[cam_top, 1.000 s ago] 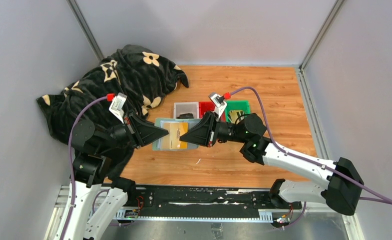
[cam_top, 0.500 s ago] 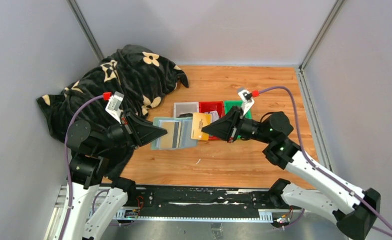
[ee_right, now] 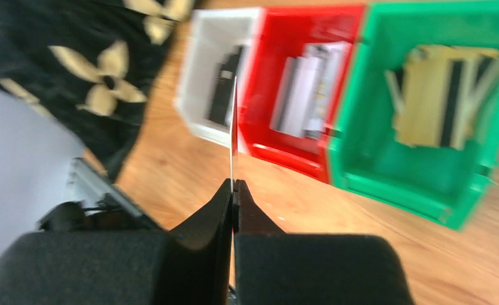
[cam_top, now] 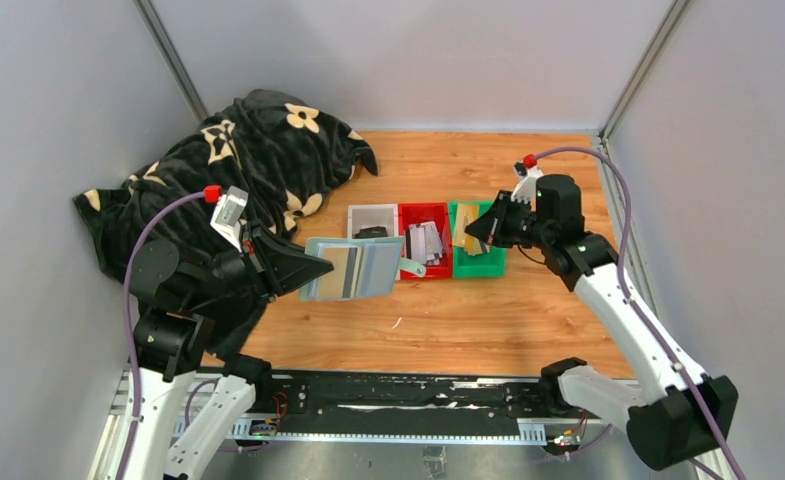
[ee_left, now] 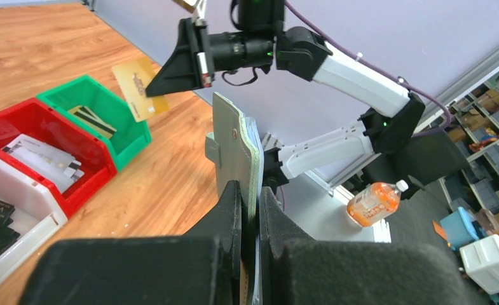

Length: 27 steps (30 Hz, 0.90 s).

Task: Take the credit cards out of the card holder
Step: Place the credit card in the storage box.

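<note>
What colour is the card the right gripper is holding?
Gold-yellow; the card in the right gripper shows best in the left wrist view.

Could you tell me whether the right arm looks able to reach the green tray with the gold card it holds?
Probably yes: the right gripper, shut on the gold card, hangs by the green tray, whose top is open; the left gripper holds the card holder aside.

White arms (cam_top: pixel 628 320), black joints (cam_top: pixel 558 203), black wedge-shaped gripper (cam_top: pixel 330 266) each, purple cables (cam_top: pixel 128 290), red caps (cam_top: pixel 212 193).
</note>
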Motion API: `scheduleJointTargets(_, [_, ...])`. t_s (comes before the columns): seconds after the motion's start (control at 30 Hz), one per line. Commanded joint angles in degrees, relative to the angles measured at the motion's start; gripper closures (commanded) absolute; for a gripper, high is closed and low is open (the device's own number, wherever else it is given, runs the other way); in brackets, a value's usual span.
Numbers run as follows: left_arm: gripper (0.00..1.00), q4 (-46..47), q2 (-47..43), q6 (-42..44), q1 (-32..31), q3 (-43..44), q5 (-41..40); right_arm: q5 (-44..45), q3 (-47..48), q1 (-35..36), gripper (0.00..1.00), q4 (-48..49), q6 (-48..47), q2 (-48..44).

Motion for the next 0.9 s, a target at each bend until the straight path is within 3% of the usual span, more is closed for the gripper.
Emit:
scheduleJointTargets(0.0, [1.00, -1.1, 0.4, 2.0, -0.4, 2.0, 1.0, 11.5, 1.9, -1.7, 1.00, -10.1, -8.0, 4.5])
scheduleJointTargets(0.33, [1.00, -2.4, 0.6, 3.0, -0.4, 2.7, 0.9, 20.0, 7.6, -2.6, 1.00, -9.7, -13.2, 21.8])
scheduleJointTargets(0.6, [1.00, -1.4, 0.2, 2.6, -0.4, 2.2, 1.5, 14.4, 13.5, -2.5, 1.00, -10.5, -15.6, 35.3])
scheduleJointTargets(0.87, [1.00, -1.3, 0.2, 2.7, -0.4, 1.6, 1.7, 16.1, 13.2, -2.5, 0.99, -9.1, -16.0, 39.4])
